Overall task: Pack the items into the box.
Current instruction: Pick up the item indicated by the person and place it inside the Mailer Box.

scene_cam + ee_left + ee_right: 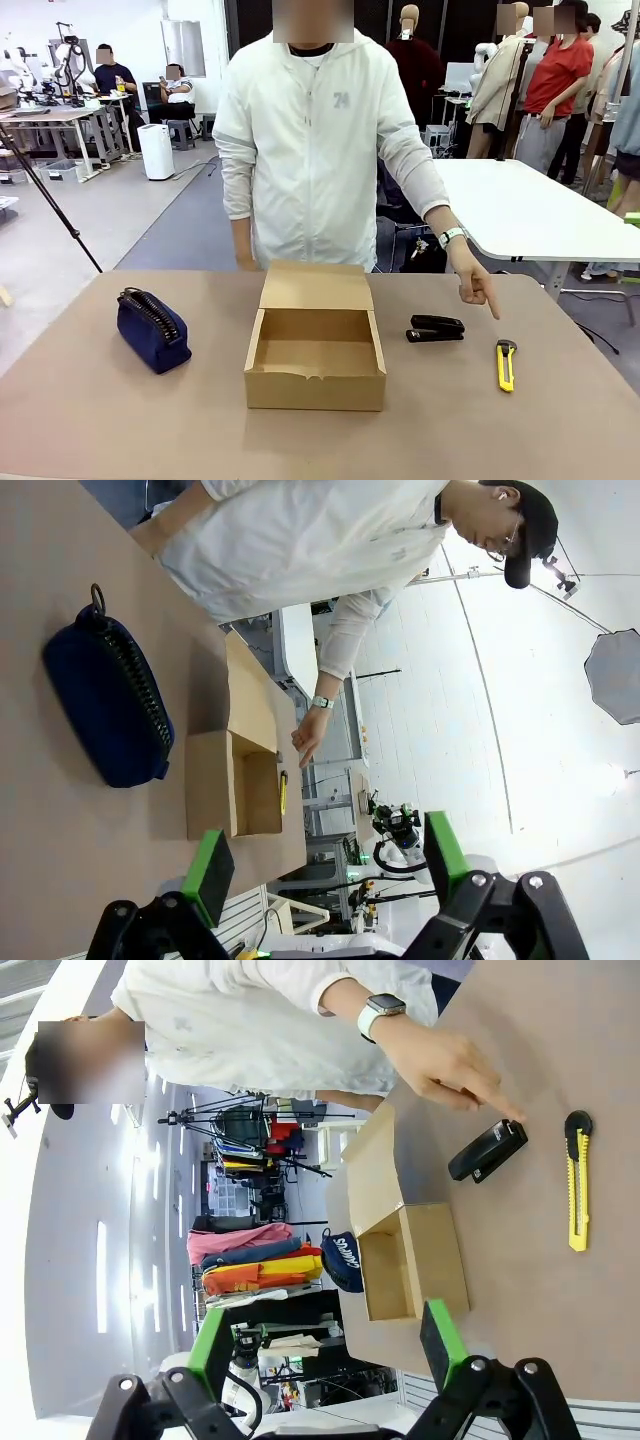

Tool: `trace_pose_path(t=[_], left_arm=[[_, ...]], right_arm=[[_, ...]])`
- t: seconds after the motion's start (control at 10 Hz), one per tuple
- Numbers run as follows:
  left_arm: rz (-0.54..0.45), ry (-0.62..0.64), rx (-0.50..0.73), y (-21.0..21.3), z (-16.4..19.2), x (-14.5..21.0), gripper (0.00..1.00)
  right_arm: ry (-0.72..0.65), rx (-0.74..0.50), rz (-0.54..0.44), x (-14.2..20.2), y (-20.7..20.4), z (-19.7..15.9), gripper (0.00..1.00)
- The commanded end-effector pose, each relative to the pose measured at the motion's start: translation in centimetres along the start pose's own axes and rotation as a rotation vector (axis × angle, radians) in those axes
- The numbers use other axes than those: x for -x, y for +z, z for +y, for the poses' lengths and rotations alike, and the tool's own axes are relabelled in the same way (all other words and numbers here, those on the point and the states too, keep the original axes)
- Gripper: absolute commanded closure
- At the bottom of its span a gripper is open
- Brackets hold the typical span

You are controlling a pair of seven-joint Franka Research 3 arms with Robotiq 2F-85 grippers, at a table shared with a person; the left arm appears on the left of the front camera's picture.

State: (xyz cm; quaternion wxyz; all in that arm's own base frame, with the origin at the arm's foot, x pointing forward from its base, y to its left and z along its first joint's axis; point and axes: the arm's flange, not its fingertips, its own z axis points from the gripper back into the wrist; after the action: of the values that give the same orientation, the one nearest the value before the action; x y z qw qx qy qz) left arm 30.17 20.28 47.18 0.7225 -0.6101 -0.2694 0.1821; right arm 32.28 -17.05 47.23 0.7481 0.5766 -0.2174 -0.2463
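A shallow brown cardboard box (315, 365) stands open and empty mid-table, its flap lid tilted back toward the person. Left of it lies the navy blue zippered pouch (152, 329), also seen large in the left wrist view (105, 710). Right of the box rests the black stapler (436, 328), and the person's hand (475, 285) points a finger down just beside it. The right wrist view shows the stapler (488, 1150), the box (410, 1260) and the pouch (344, 1258) behind it. My left gripper (325, 875) and right gripper (325, 1345) hang open above the table, holding nothing.
A yellow utility knife (506, 364) lies to the right of the stapler, near the table's right side. A person in a white jacket (320, 140) stands at the far edge. A white table (530, 215) stands behind on the right.
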Motion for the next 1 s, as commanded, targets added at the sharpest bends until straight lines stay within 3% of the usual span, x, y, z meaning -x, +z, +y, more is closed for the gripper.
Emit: trace_pose_path(t=[0.0,0.3,0.5,0.7,0.9], left_arm=[[-0.004,0.011,0.017,-0.1,-0.3,0.0,0.0],[-0.004,0.011,0.017,-0.1,-0.3,0.0,0.0],[-0.004,0.011,0.017,-0.1,-0.3,0.0,0.0],[-0.004,0.011,0.017,-0.1,-0.3,0.0,0.0],[-0.004,0.011,0.017,-0.1,-0.3,0.0,0.0]], right_arm=[[-0.01,-0.017,0.003,-0.3,0.0,0.4,0.0],[0.0,0.0,0.001,0.0,0.0,0.0,0.0],[-0.024,0.414,0.08,-0.8,-6.6,2.0,0.0],[0.194,0.895,0.125,0.5,-14.2,2.8,0.0],[0.393,1.146,0.215,2.9,-19.7,2.1,0.0]])
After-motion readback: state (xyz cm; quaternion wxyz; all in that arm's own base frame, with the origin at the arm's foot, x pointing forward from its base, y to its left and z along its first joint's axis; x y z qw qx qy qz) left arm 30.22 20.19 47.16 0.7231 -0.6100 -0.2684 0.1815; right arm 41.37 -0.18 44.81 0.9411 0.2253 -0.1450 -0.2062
